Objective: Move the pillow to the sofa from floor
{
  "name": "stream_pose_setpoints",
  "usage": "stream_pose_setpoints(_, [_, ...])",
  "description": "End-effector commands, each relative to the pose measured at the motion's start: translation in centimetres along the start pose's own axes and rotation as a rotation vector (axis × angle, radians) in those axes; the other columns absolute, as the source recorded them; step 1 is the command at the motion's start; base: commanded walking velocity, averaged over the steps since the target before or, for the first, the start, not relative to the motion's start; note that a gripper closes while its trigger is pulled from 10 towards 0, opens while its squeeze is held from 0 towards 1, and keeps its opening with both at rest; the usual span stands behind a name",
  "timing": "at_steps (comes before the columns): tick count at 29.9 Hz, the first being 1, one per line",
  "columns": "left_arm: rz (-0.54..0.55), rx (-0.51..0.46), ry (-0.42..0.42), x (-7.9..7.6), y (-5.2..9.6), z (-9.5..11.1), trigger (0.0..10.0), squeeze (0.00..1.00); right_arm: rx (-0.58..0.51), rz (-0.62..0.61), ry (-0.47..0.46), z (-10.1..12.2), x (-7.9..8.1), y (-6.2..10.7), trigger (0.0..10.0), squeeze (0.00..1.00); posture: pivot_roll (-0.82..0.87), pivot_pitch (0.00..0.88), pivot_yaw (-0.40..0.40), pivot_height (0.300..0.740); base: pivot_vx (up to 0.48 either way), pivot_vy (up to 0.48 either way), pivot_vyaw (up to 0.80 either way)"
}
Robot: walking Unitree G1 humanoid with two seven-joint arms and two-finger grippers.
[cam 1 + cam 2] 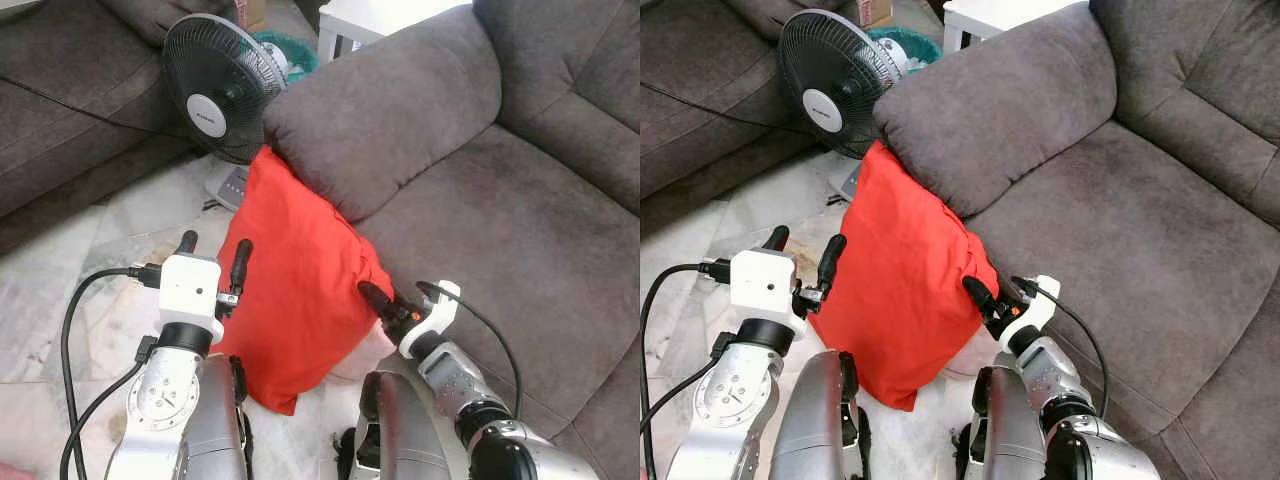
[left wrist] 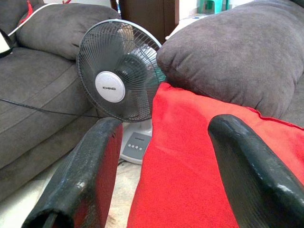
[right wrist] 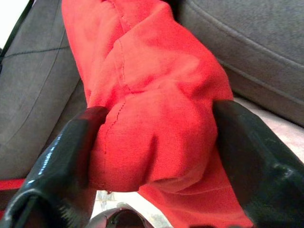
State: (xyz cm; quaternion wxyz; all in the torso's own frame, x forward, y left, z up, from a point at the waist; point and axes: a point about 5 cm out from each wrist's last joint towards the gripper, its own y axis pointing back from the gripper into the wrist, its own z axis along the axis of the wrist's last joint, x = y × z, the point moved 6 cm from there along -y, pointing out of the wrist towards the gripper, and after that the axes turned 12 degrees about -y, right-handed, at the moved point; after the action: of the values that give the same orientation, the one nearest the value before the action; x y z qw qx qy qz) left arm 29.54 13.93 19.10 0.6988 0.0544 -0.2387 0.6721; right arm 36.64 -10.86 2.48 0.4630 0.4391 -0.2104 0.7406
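A red pillow (image 1: 300,290) stands on edge on the marble floor, leaning against the front of the grey sofa (image 1: 500,230), its top tucked under the sofa's padded arm (image 1: 390,110). My right gripper (image 3: 152,142) is low at the pillow's right corner, shut on a bunched fold of the red fabric that fills the gap between both fingers. At the pillow's left edge my left gripper (image 1: 214,252) is open. One of its fingers (image 1: 241,262) is over the cloth, the other stands free beside it.
A black standing fan (image 1: 220,85) stands on the floor just behind the pillow's top left. A second grey sofa (image 1: 60,100) runs along the left. A white table (image 1: 370,20) is at the back. A black cable (image 1: 75,330) loops from my left wrist.
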Motion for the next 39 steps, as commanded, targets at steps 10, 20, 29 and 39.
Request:
stream_pose_setpoints(10, [-0.013, 0.004, 0.002, -0.69, 0.02, -0.28, 10.0, 0.00, 0.032, 0.001, 0.026, -0.57, -0.53, 0.67, 0.0, 0.00, 0.25, 0.240, -0.165, 0.584, 0.000, 0.000, 0.00])
stream_pose_setpoints(20, [-0.013, 0.001, 0.001, -0.71, -0.14, -0.32, 10.0, 0.00, 0.039, -0.003, 0.040, -0.86, -0.59, 0.71, 0.0, 0.00, 0.25, 0.238, -0.162, 0.584, 0.000, 0.000, 0.00])
stream_pose_setpoints(29, [-0.011, -0.003, 0.004, -0.76, -0.31, -0.32, 10.0, 0.00, 0.037, 0.001, 0.058, -0.68, -0.50, 0.67, 0.0, 0.00, 0.25, 0.233, -0.162, 0.584, 0.000, 0.000, 0.00])
stream_pose_setpoints(39, [0.007, 0.005, -0.001, -0.35, -0.34, -0.70, 10.0, 0.00, 0.036, 0.009, 0.088, -0.68, -0.24, 0.51, 0.0, 0.00, 0.25, 0.225, -0.161, 0.584, 0.000, 0.000, 0.00])
